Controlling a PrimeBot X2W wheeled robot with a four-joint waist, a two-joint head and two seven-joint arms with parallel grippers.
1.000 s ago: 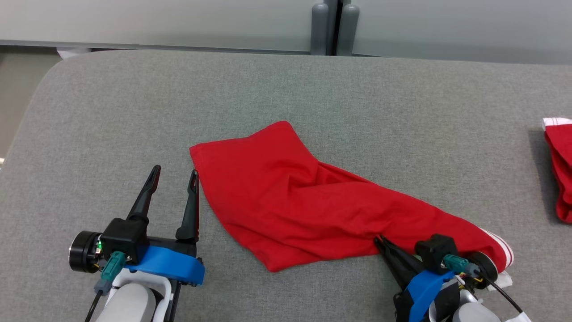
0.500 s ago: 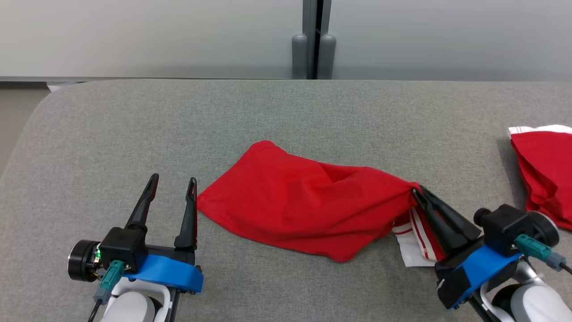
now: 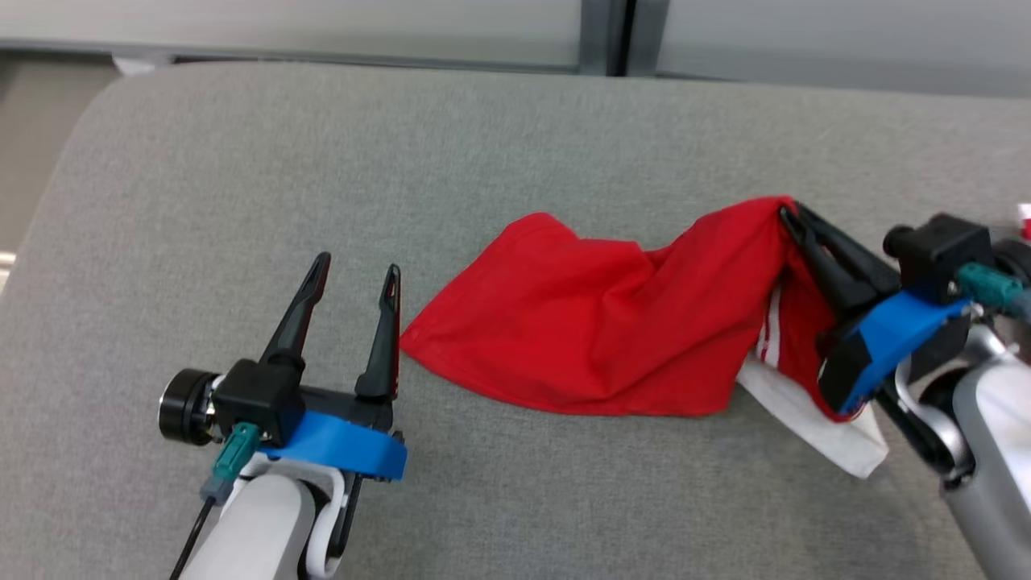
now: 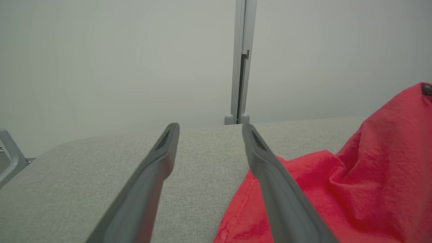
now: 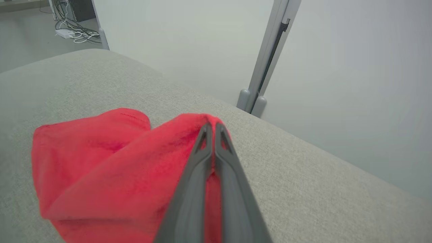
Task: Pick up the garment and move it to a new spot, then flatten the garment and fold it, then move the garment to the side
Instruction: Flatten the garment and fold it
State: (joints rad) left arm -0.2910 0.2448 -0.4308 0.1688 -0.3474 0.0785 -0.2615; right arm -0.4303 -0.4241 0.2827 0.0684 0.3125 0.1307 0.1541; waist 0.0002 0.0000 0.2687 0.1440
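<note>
The garment [image 3: 612, 322] is red cloth with a white striped hem, lying crumpled on the grey padded table [image 3: 483, 145]. Its right part is lifted off the surface, pinched by my right gripper [image 3: 785, 216], which is shut on a fold of it. In the right wrist view the garment [image 5: 111, 165] drapes down from the shut gripper [image 5: 210, 125]. My left gripper [image 3: 354, 270] rests low over the table, open, just left of the cloth's left corner, holding nothing. In the left wrist view the open gripper [image 4: 209, 126] has the garment [image 4: 354, 189] beside its right finger.
A pale partition wall with a grey post [image 3: 608, 36] runs behind the table's far edge. A bit of another red and white cloth [image 3: 1024, 213] shows at the right edge. The table's rounded left edge [image 3: 56, 185] drops to the floor.
My right gripper has carried the pinched fold up and away from the table's front edge, raising the garment's right side. The left gripper stays open beside the cloth. The camera has shifted.
</note>
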